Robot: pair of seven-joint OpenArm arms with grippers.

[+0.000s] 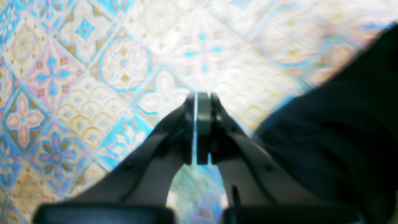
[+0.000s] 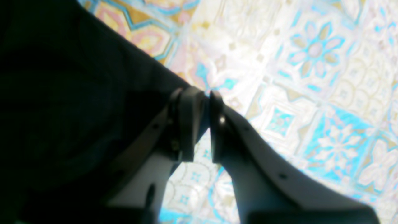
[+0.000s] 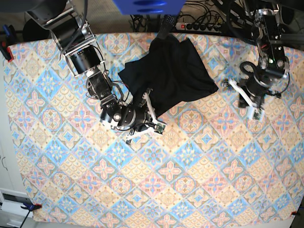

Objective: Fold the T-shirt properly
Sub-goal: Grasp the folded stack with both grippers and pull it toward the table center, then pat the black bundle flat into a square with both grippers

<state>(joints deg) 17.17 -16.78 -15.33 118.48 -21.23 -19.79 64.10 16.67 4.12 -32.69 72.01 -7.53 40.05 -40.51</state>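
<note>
**Two robot arms working at a black T-shirt on a patterned tablecloth**

Seen from above, a black T-shirt (image 3: 168, 76) is lying crumpled in the upper middle of a table, which is covered by a pastel diamond-patterned tablecloth (image 3: 156, 190). The top of the shirt is reaching toward the far edge of the table.

The right arm is reaching in from the upper left of the overhead view, and its right gripper (image 3: 148, 105) is sitting at the lower left edge of the shirt. In the right wrist view, the right gripper (image 2: 207, 93) is holding its jaws nearly together, with a narrow gap between them. The dark edge of the T-shirt (image 2: 62, 93) is running right up to the fingertips. Whether cloth is being pinched there cannot be told.

The left arm is hanging on the right side of the overhead view, well apart from the shirt. In the left wrist view, the left gripper (image 1: 196, 96) is pressing its jaws together, holding nothing, above bare tablecloth (image 1: 93, 77), with the T-shirt (image 1: 342, 140) lying off to the right.
</note>
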